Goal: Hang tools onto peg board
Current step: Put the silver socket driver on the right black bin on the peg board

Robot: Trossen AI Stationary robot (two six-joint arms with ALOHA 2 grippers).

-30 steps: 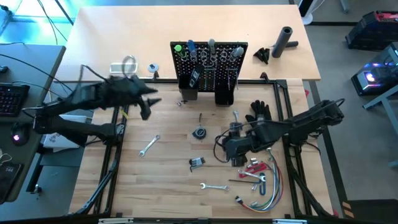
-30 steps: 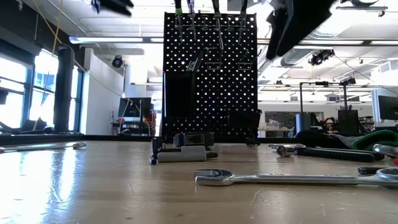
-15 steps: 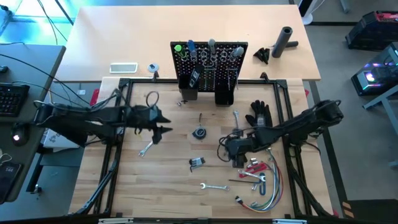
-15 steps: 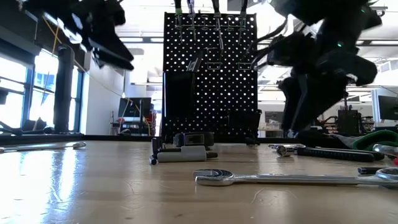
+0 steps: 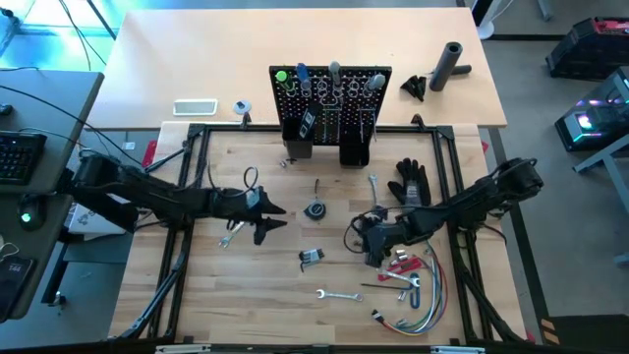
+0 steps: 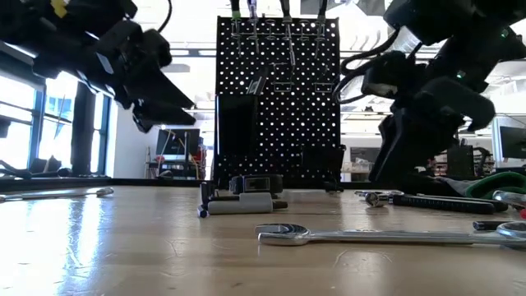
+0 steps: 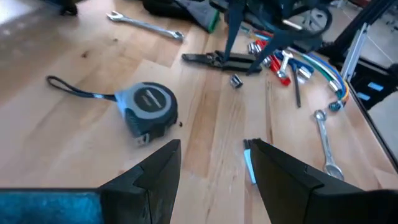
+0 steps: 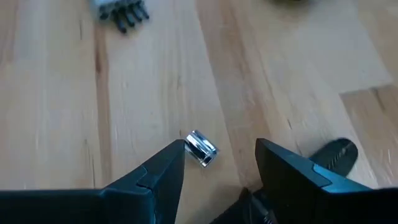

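- A long silver wrench is lying flat on the counter, closest to the low camera. A small tool block is sitting a little behind it.
- The left gripper is hanging over the counter, left of the middle. Its jaws are standing apart and holding nothing.
- A grey tape measure is lying just ahead of those jaws, with its strap trailing off to one side. It is round and smooth, so it could be slipping out if the jaws are pinching only its edge.
- The right gripper is hanging low on the right side of the counter. Its jaws are also standing apart and empty.
- A tiny silver socket is lying right between the right jaws. It looks like it could be rolling away if a jaw bumps it.
- Beside the right gripper, red-handled tools and a bundle of coloured wires are lying in a tight pile. The jaws could be snagging a wire by mistake when going for a tool there.
- A black glove is lying just past that pile.
- Farthest off, the peg board is standing upright at the back edge. A few tools are already hanging on it, among them a green-handled screwdriver.
- Most tools are still lying on the counter, so the job is looking far from done. An arm reaching in could be knocking a hung tool off its hook.
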